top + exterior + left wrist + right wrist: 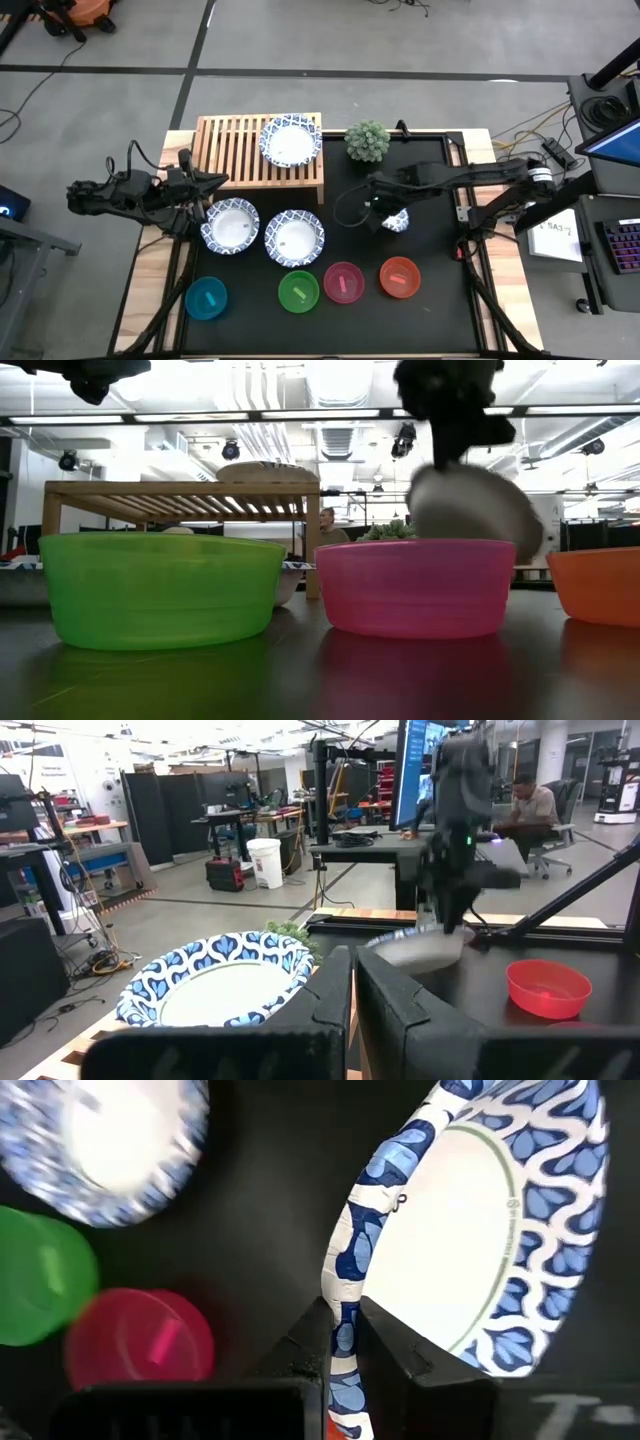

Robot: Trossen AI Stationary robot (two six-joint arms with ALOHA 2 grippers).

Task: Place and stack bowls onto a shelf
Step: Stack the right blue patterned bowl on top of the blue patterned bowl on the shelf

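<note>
The right gripper [392, 217] hangs over the middle of the black mat [440, 310], a little toward the right edge, its fingers [395, 1342] pinched on the rim of a white bowl [480, 1230] with a blue pattern, which it holds tilted on edge and clear of the mat. The shelf [232, 148] stands at the far left corner of the worktop, with one patterned bowl [291, 140] on its slats at the right end. Two more patterned bowls [231, 225] [294, 238] lie side by side on the mat just in front of the shelf. Along the near edge sit the teal bowl [207, 297], the green bowl [298, 291], the pink bowl [343, 282] and the red bowl [399, 277], in a row from left to right, each apart from the next. A plant [367, 141] stands at the far edge, just right of the shelf. The left gripper [212, 182] waits at the left edge by the shelf's front, its fingers [400, 1005] drawn together on nothing.
</note>
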